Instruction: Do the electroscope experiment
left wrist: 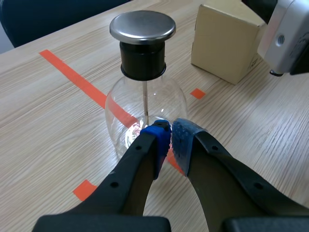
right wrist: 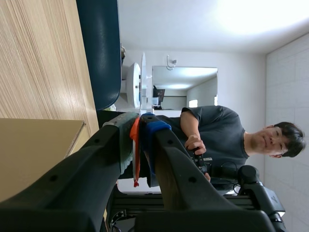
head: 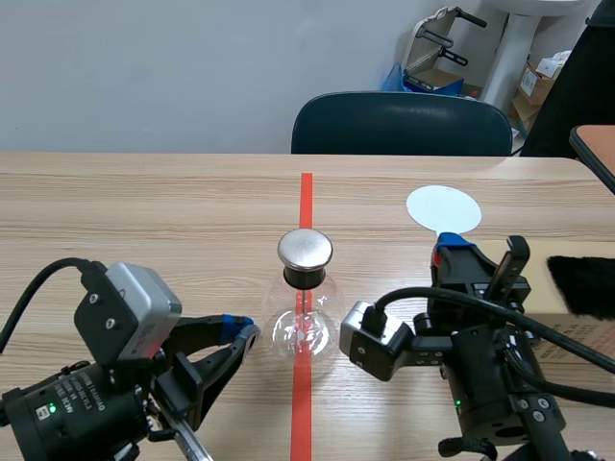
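The electroscope, a clear glass flask with a black neck and a round metal cap, stands on the red tape line at mid-table. My left gripper is shut on nothing, low beside the flask's left side; in the left wrist view its tips sit right at the flask, below the cap. My right gripper is shut on the orange-red handle of a white disc, held right of the flask. The disc shows edge-on ahead of the right gripper.
A cardboard box stands at the right with a black furry cloth on top; it also shows in both wrist views. A dark blue chair stands behind the table. A person is across the room.
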Tool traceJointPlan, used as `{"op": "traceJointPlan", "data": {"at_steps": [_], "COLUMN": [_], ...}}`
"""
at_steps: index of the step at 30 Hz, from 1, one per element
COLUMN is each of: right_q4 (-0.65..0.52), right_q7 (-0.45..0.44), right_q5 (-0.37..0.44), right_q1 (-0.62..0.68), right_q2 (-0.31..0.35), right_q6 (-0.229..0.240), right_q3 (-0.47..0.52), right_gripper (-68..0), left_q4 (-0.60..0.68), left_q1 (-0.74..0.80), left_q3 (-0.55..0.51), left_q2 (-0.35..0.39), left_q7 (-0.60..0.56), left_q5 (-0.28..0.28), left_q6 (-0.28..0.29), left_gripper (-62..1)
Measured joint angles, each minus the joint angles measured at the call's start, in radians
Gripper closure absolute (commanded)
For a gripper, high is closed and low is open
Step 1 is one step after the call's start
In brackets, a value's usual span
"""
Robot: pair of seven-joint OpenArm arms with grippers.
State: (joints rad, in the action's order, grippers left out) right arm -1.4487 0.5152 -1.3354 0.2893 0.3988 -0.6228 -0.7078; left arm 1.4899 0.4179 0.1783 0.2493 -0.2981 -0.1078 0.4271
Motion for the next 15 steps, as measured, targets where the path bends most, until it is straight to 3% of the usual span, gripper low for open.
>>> {"op": "traceJointPlan", "data": {"at_steps": [4, 11, 15], "right_q4": [0.000, 0.000, 0.000], "right_q7": [0.000, -0.001, 0.000], "right_q5": [0.000, 0.000, 0.000], "right_q1": [0.000, 0.000, 0.000], "right_q2": [0.000, 0.000, 0.000], "right_q6": [0.000, 0.000, -0.001], "right_q3": [0.000, 0.000, 0.000], "right_gripper": [-0.9, -0.9, -0.8], "left_q4": [0.000, -0.007, -0.082], "left_q1": [-0.005, -0.051, -0.098], "left_q3": [0.000, 0.001, 0.002], "left_q2": [-0.002, -0.019, -0.009], "left_q7": [-0.005, -0.009, -0.013], "left_q5": [-0.024, -0.029, 0.016], "left_q6": [-0.048, -0.066, -0.068], "left_gripper": [-5.9, -5.9, -5.9]}}
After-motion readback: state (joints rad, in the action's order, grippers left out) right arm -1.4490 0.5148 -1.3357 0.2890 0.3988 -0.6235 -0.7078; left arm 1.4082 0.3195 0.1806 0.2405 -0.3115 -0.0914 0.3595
